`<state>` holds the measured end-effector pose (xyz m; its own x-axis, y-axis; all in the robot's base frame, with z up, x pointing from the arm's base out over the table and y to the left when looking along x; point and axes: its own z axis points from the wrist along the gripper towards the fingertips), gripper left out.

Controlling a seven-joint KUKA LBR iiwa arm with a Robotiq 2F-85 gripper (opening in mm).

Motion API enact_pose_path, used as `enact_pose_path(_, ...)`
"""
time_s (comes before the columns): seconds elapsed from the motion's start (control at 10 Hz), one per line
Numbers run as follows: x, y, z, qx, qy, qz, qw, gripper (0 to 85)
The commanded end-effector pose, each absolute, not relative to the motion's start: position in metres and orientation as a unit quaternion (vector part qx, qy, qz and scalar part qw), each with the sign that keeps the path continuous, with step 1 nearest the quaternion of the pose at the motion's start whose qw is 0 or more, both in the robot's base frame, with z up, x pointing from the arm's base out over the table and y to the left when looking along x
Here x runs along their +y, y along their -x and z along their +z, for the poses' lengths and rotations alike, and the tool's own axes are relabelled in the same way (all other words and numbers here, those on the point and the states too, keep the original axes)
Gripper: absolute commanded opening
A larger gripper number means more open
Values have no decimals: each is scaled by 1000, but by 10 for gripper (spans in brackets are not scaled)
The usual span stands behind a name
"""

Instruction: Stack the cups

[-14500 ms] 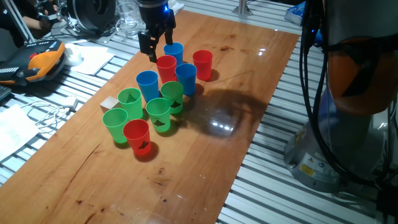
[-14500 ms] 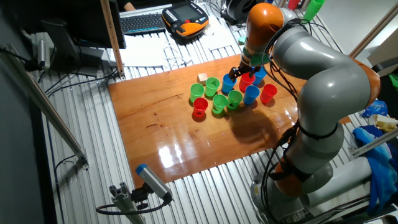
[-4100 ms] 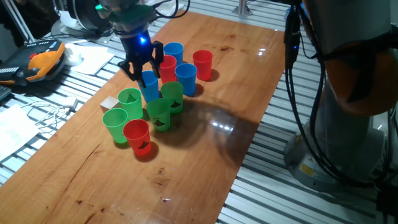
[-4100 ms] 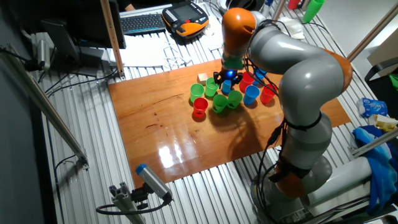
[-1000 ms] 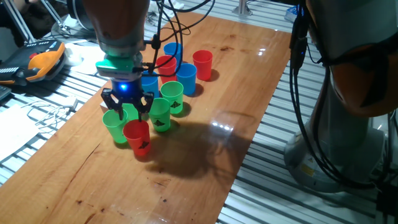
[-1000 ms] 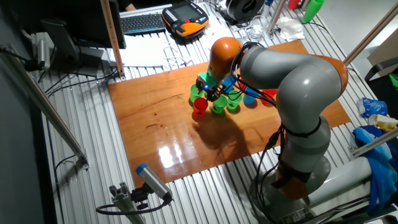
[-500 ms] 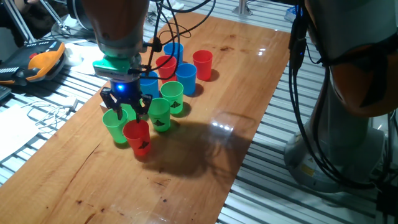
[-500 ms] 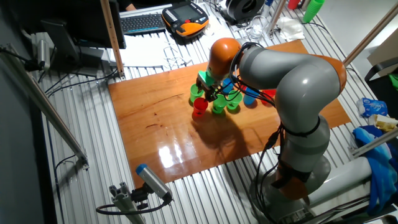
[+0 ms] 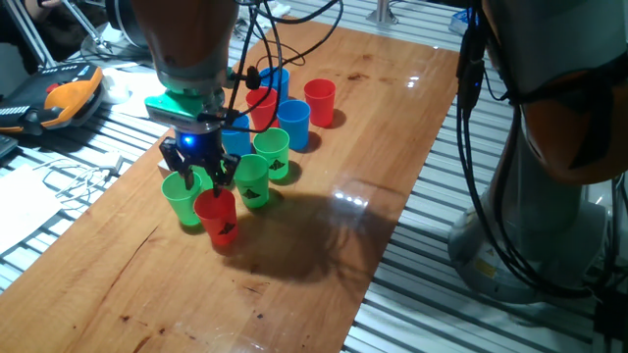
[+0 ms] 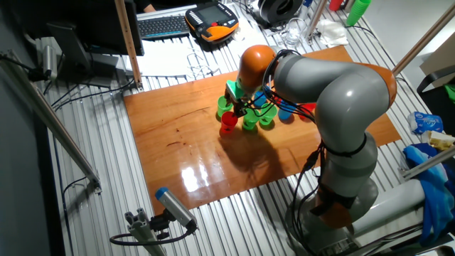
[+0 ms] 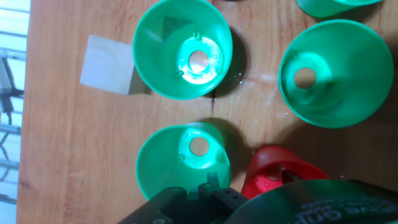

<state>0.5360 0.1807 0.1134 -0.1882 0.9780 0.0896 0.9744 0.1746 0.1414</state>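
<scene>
Black two-finger tool (image 9: 200, 169) spread apart, gripping nothing, poised above upright green tapered plastic cup (image 9: 183, 199) (image 11: 183, 163). Red plastic cup (image 9: 217, 218) (image 11: 273, 174) just beside that green cup; small wooden cube (image 11: 107, 65) farther off on wooden counter (image 9: 324, 226).

The desk (image 9: 324, 245) is varnished wood, glossy enough to throw back light spots. The cups (image 9: 253, 180) look like smooth, slightly shiny plastic in green, red and blue. Beside them a small cube (image 11: 107, 65) is pale, matt, unfinished wood. Ribbed metal (image 9: 432, 255) flanks the desk's right edge.
</scene>
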Motion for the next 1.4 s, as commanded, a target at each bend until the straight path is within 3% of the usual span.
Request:
enact_pose_path(0.0, 182, -536, 112, 764, -639, 84, 13, 510)
enact_pose_path(1.0, 181, -544, 85, 758, -648, 58, 42, 510)
enact_pose_path(1.1, 181, -544, 84, 759, -647, 62, 41, 340)
enact_pose_path(1.2, 182, -544, 84, 759, -646, 67, 42, 340)
enact_pose_path(1.3, 182, -543, 83, 760, -644, 71, 44, 170)
